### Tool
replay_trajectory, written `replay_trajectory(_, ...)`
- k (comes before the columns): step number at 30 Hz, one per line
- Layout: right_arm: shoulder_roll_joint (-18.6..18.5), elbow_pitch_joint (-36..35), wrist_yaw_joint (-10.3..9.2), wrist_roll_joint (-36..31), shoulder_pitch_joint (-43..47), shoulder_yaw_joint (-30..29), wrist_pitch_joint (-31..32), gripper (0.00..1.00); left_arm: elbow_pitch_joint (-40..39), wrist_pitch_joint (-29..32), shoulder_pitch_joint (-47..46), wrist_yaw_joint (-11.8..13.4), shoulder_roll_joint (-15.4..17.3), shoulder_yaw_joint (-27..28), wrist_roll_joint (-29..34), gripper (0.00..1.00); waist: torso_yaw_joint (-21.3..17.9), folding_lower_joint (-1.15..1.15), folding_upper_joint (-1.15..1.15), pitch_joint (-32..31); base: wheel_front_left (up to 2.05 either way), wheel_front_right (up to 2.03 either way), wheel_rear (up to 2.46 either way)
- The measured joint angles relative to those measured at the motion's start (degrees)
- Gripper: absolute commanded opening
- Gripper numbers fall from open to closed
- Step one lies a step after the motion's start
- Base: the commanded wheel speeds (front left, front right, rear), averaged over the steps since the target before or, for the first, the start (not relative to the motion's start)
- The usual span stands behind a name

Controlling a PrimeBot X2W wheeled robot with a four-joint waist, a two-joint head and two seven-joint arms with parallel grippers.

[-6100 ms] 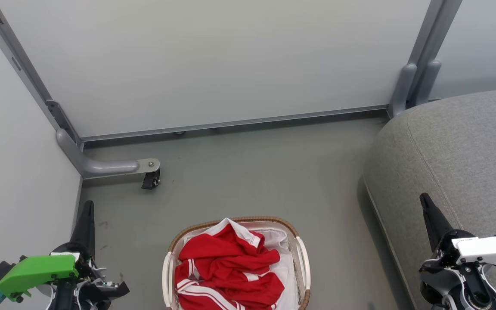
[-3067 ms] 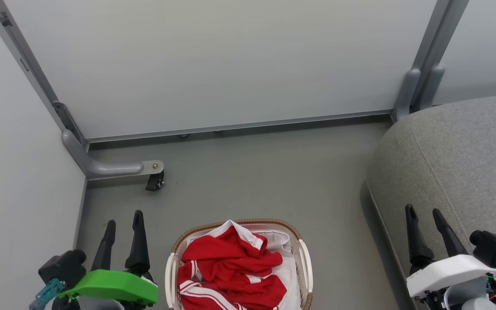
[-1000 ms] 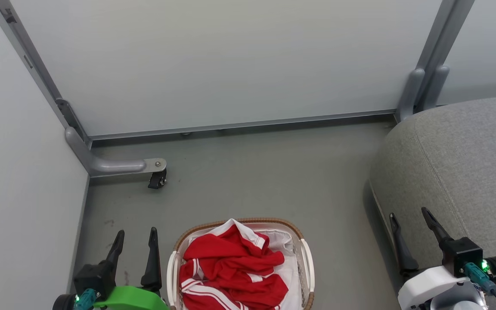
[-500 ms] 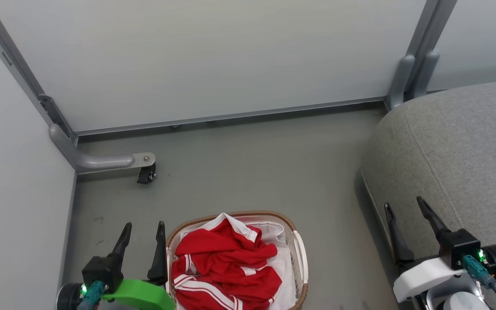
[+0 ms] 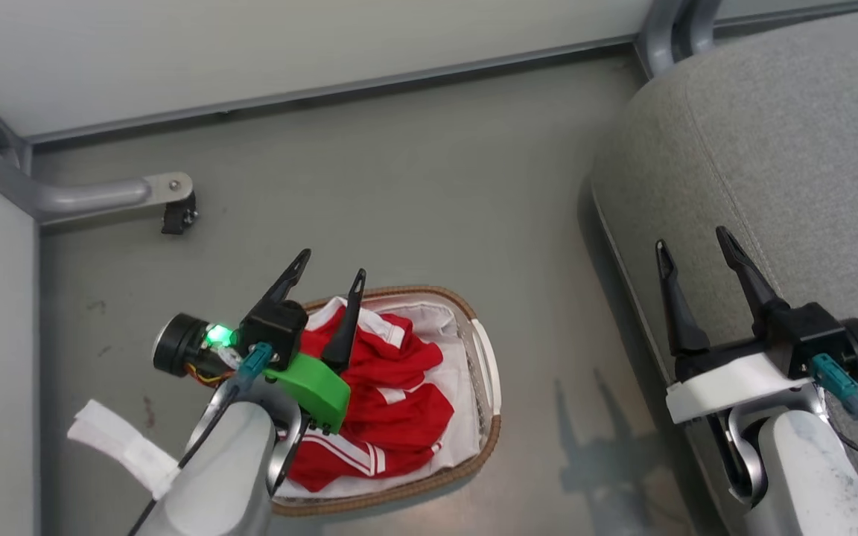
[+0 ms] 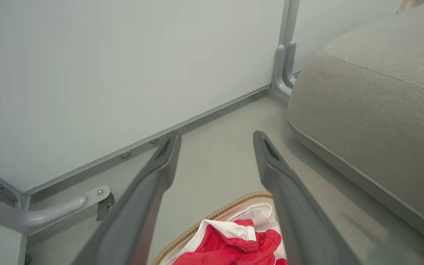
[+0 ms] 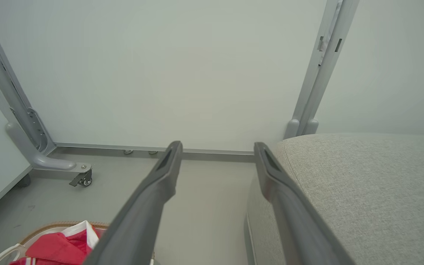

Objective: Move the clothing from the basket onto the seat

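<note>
Head camera looks steeply down; wrist cameras face the wall (image 7: pixel 197 73) (all share the basket (image 5: pixel 485 359)).

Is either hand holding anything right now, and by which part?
Nothing is held. The left hand is open over the basket of clothing; the right hand is open by the seat.

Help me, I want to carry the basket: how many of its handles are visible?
1. A white handle on the right side of the basket, toward the seat. The left arm covers the opposite side, so another may be hidden.
</note>
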Motion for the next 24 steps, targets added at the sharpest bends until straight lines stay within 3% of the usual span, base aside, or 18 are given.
replay_trajectory(6, -0.1, -0.7, 0.01, 2.3, -2.8, 0.1, 0.0, 1.0, 10.8, 0.0, -8.9, 0.0, 3.3, -9.9, 0.3, 1.0, -2.8, 0.0, 0.0, 7.2, 0.0, 0.0, 0.0)
replay_trajectory(16, -0.1, -2.1, 0.01, 7.4, -5.1, 2.7, 0.0, 1.0, 25.3, 3.6, -17.9, -0.1, 6.5, -21.2, -0.3, 1.0, -9.0, 0.01, 0.0, 17.9, 0.0, 0.0, 0.0)
replay_trajectory(24, -0.1, -3.0, 0.01, 11.2, -6.3, 6.0, 0.0, 1.0, 30.5, 4.9, -24.3, -0.1, 9.2, -25.1, -0.1, 1.0, -14.1, 0.01, 0.0, 24.9, 0.0, 0.0, 0.0)
